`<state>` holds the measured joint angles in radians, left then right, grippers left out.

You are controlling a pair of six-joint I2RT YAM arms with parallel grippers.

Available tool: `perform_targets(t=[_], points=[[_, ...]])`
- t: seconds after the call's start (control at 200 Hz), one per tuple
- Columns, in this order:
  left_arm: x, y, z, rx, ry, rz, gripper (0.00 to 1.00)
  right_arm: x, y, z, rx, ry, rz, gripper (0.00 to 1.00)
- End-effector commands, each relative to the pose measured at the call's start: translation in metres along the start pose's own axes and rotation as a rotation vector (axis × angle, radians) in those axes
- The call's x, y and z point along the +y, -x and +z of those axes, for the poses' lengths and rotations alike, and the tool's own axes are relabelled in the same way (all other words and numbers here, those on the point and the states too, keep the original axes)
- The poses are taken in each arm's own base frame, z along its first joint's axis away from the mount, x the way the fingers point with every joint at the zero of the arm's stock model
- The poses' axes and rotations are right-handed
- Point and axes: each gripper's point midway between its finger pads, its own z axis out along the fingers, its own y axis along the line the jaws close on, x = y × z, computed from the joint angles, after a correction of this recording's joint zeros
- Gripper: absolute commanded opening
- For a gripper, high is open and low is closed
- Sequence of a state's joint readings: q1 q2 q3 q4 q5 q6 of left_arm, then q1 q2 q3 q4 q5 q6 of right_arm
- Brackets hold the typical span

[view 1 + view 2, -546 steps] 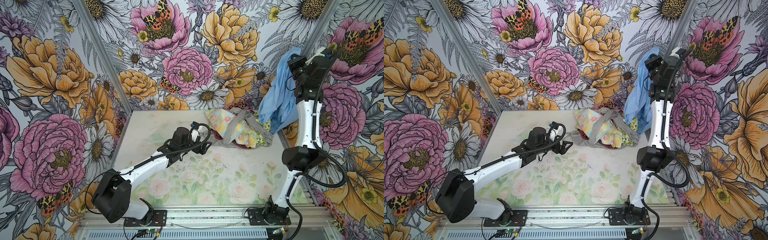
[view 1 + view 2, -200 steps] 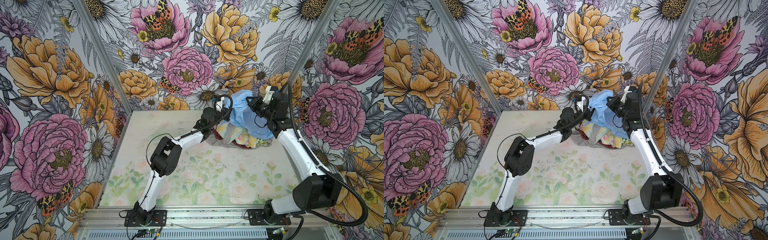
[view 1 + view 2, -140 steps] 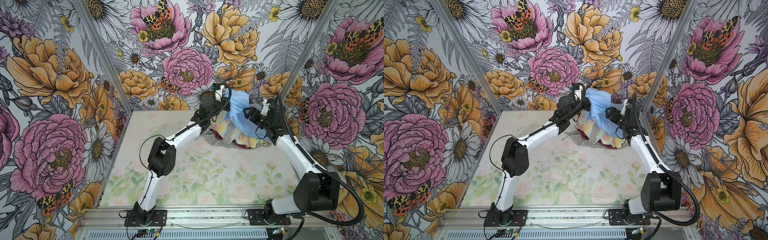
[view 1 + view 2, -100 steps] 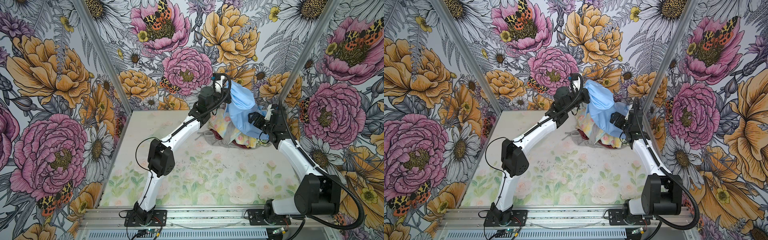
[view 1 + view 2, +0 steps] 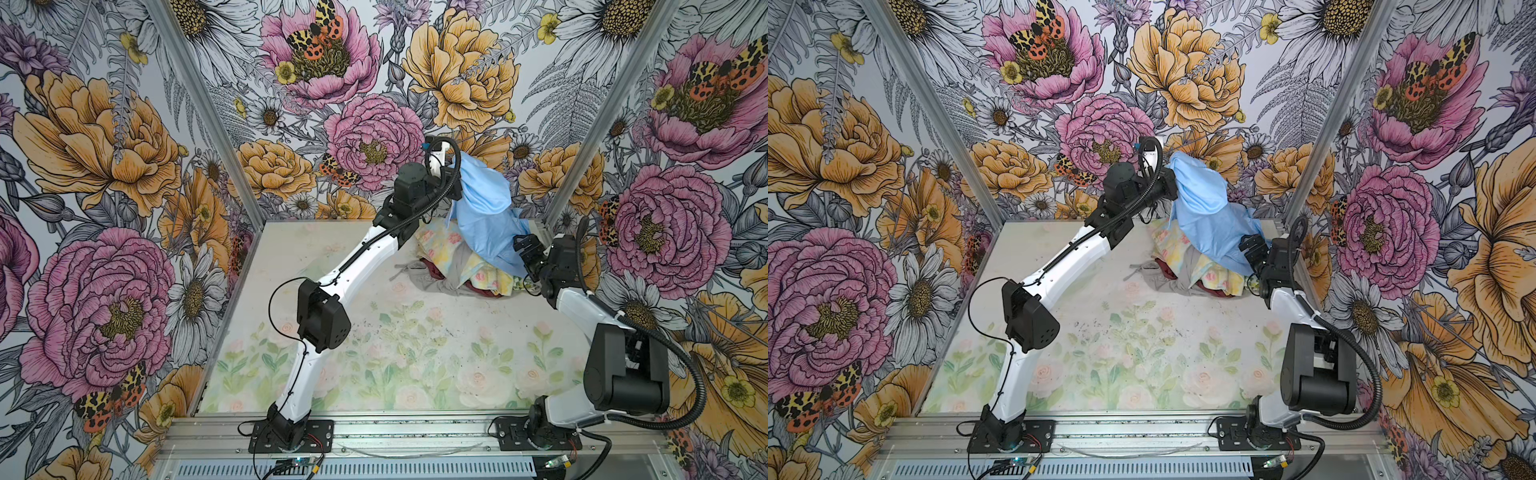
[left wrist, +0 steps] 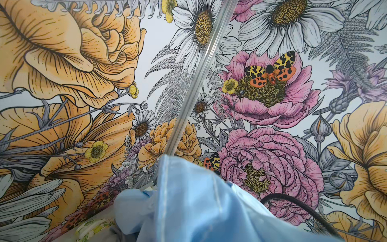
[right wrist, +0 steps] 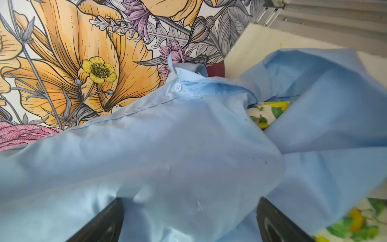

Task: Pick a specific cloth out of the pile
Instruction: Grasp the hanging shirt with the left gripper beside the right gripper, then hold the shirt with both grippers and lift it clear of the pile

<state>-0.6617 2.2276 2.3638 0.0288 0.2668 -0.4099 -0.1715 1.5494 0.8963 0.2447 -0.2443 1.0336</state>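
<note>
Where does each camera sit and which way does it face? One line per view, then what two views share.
Top views: high in front, looking down on the table; both arms show whole, left gripper shut on the cloth, right gripper open.
Left wrist: on the raised left arm, facing a wall corner; the cloth hides the gripper.
Right wrist: low beside the pile, facing the cloth; two dark fingers show.
Shared: all show the cloth.
</note>
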Motion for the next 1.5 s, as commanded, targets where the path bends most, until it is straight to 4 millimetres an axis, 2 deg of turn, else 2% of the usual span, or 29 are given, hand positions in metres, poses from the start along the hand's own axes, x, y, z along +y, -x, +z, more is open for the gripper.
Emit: perform_targets(t=[0.0, 0.16, 0.2, 0.235, 0.27, 0.305, 0.32, 0.325, 0.405, 0.505, 0.675, 0.79, 0.895, 1.031, 1.056, 1.071, 1.191, 1.291, 1.346, 1.496], points=[[-0.018, 0.015, -0.005, -0.019, -0.051, 0.021, 0.00, 0.025, 0.017, 0.017, -0.056, 0.150, 0.159, 0.99], [-0.026, 0.016, -0.013, -0.001, -0.062, 0.027, 0.00, 0.036, 0.021, 0.054, -0.018, 0.205, 0.312, 0.99], [-0.029, 0.018, -0.016, 0.001, -0.066, 0.031, 0.00, 0.046, 0.024, 0.061, -0.012, 0.242, 0.326, 0.90], [-0.031, 0.018, -0.018, 0.005, -0.071, 0.036, 0.00, 0.058, 0.031, 0.065, -0.012, 0.291, 0.328, 0.74], [-0.032, 0.020, -0.021, 0.007, -0.072, 0.041, 0.00, 0.071, 0.039, 0.067, -0.019, 0.335, 0.318, 0.53], [-0.032, 0.021, -0.023, 0.010, -0.071, 0.045, 0.00, 0.082, 0.046, 0.066, -0.020, 0.357, 0.309, 0.14], [-0.032, 0.022, -0.025, 0.010, -0.071, 0.049, 0.00, 0.088, 0.049, 0.065, -0.021, 0.367, 0.301, 0.01], [-0.032, 0.021, -0.025, 0.012, -0.069, 0.048, 0.00, 0.090, 0.050, 0.065, -0.023, 0.370, 0.298, 0.00], [-0.028, 0.025, -0.031, 0.014, -0.054, 0.054, 0.00, 0.124, 0.063, 0.053, -0.032, 0.415, 0.210, 0.00], [-0.020, 0.026, -0.039, 0.027, -0.031, 0.061, 0.00, 0.164, 0.075, 0.029, -0.050, 0.468, 0.108, 0.00], [0.002, 0.022, -0.050, 0.049, 0.019, 0.064, 0.00, 0.213, 0.068, -0.007, -0.033, 0.528, -0.032, 0.00], [0.017, 0.023, -0.060, 0.061, 0.073, 0.099, 0.00, 0.258, 0.042, -0.029, 0.011, 0.565, -0.189, 0.00], [0.032, 0.033, -0.075, 0.064, 0.126, 0.110, 0.00, 0.302, 0.015, -0.052, 0.062, 0.634, -0.300, 0.00], [0.051, 0.052, -0.102, 0.041, 0.205, 0.120, 0.00, 0.353, -0.035, -0.085, 0.117, 0.693, -0.478, 0.00], [0.059, 0.049, -0.105, 0.047, 0.225, 0.123, 0.00, 0.360, -0.043, -0.090, 0.125, 0.707, -0.503, 0.00], [0.051, 0.065, -0.114, 0.020, 0.225, 0.136, 0.00, 0.365, -0.048, -0.094, 0.129, 0.717, -0.515, 0.00], [0.061, 0.074, -0.139, 0.007, 0.286, 0.153, 0.00, 0.394, -0.079, -0.119, 0.150, 0.779, -0.594, 0.00], [0.064, 0.064, -0.152, 0.019, 0.298, 0.164, 0.00, 0.409, -0.102, -0.136, 0.173, 0.838, -0.633, 0.00], [0.066, 0.053, -0.155, 0.028, 0.287, 0.156, 0.00, 0.410, -0.109, -0.138, 0.184, 0.839, -0.633, 0.00], [0.063, 0.019, -0.153, 0.049, 0.196, 0.112, 0.00, 0.394, -0.116, -0.124, 0.197, 0.782, -0.614, 0.00]])
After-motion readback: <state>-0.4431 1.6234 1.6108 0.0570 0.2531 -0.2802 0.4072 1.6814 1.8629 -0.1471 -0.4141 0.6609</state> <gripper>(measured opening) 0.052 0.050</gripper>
